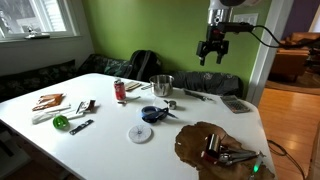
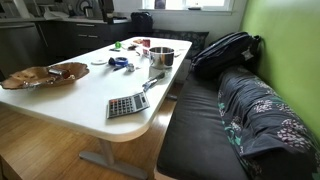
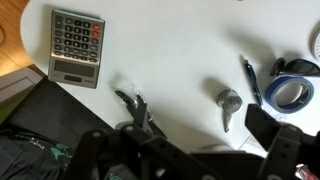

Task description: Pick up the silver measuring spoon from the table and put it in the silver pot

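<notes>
Wrist view shows the tiny shiny silver measuring spoon (image 3: 229, 103) lying flat on the white table (image 3: 170, 50), bowl toward 12 o'clock and short handle toward 6. A slim dark utensil (image 3: 250, 78) lies near at its 1 o'clock, a roll of blue tape at its 3 o'clock, and a grey pocket calculator (image 3: 76, 46) well apart at its 10 o'clock. The spoon touches none of them, so fingers should have room on either side of it. In an exterior view the black Robotiq gripper (image 1: 212, 50) hangs high above the table with its fingers spread and nothing between them, which I judge to be a survey pose ahead of any descent. The small straight-sided shiny steel pot (image 1: 161, 85) stands upright, mouth up, with the spoon just beside it at its 5 o'clock, so a short carry and a drop from above should serve. What the pot holds cannot be told; its inside looks dark, and the spoon is plainly not in it.
</notes>
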